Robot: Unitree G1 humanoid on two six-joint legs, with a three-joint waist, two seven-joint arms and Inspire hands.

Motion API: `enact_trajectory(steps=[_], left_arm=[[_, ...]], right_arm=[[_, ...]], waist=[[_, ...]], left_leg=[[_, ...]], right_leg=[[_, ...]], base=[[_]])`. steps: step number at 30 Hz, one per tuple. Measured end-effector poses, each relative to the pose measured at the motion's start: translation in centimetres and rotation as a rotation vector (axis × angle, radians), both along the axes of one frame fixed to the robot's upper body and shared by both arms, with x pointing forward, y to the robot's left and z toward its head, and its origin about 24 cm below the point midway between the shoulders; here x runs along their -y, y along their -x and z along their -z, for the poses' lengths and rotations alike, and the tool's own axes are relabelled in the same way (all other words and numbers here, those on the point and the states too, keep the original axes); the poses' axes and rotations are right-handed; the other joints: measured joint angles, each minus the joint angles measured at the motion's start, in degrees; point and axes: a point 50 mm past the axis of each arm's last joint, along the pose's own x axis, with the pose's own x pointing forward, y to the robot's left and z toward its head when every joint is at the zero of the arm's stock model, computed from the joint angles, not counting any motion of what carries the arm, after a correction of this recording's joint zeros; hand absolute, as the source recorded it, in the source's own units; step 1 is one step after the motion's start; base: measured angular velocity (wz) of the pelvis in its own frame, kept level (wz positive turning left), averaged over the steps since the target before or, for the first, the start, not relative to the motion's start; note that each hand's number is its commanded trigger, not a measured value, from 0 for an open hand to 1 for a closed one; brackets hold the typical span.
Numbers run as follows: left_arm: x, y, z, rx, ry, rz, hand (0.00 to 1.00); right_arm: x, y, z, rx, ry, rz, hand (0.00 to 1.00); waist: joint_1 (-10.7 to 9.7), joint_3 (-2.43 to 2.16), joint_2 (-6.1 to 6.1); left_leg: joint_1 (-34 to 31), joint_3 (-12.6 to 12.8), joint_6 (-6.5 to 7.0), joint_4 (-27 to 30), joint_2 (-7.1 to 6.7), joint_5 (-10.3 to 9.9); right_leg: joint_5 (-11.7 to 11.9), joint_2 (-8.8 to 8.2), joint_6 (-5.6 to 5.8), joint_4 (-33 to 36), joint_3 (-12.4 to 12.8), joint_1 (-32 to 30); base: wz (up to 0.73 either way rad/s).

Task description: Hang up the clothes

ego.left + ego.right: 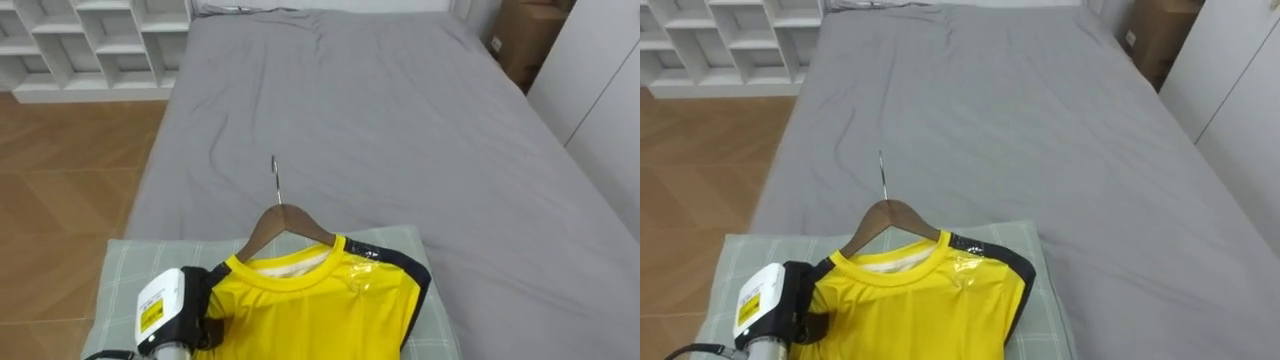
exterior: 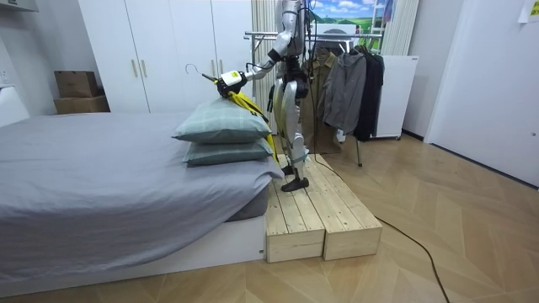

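A yellow shirt (image 1: 320, 310) with dark shoulder trim hangs on a wooden hanger (image 1: 285, 225), whose metal hook (image 1: 275, 175) points away over the bed. My left hand (image 1: 175, 310) comes in at the lower left, its dark fingers curled round the hanger's left shoulder and the shirt on it. In the room view that hand (image 2: 229, 82) holds the shirt (image 2: 244, 103) just above the top pillow (image 2: 223, 126). I stand on a wooden platform (image 2: 316, 210) at the bed's end, facing the bed.
Two green checked pillows (image 1: 120, 290) lie stacked under the shirt. The grey bed (image 1: 400, 120) stretches ahead, with white shelves (image 1: 90, 40) at the far left. Behind me stands a clothes rack (image 2: 337, 34) with dark garments (image 2: 349, 84).
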Motion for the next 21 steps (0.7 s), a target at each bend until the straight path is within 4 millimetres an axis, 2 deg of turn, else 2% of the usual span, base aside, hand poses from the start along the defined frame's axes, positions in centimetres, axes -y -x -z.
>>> enact_trajectory(steps=[14, 21], left_arm=[[0.8, -0.7, -1.7, 0.096, 0.027, 0.03, 1.0], [1.1, -0.3, -2.1, 0.128, 0.024, 0.048, 1.0]], right_arm=[[0.1, 1.1, 0.2, -0.017, -0.002, 0.045, 0.0], [0.2, 1.2, 0.2, -0.015, 0.004, 0.062, 0.0]], waist=[[0.11, -0.23, 0.28], [0.18, -0.3, 0.38]], left_leg=[[2.03, -0.66, -0.01, -0.17, -0.04, -0.01], [2.1, -0.6, -0.01, -0.08, -0.1, -0.01]], right_leg=[[-0.01, 0.03, 0.02, -0.3, -0.29, 2.06], [-0.03, 0.07, 0.05, -0.33, 0.07, 2.2]], base=[[0.01], [0.0]])
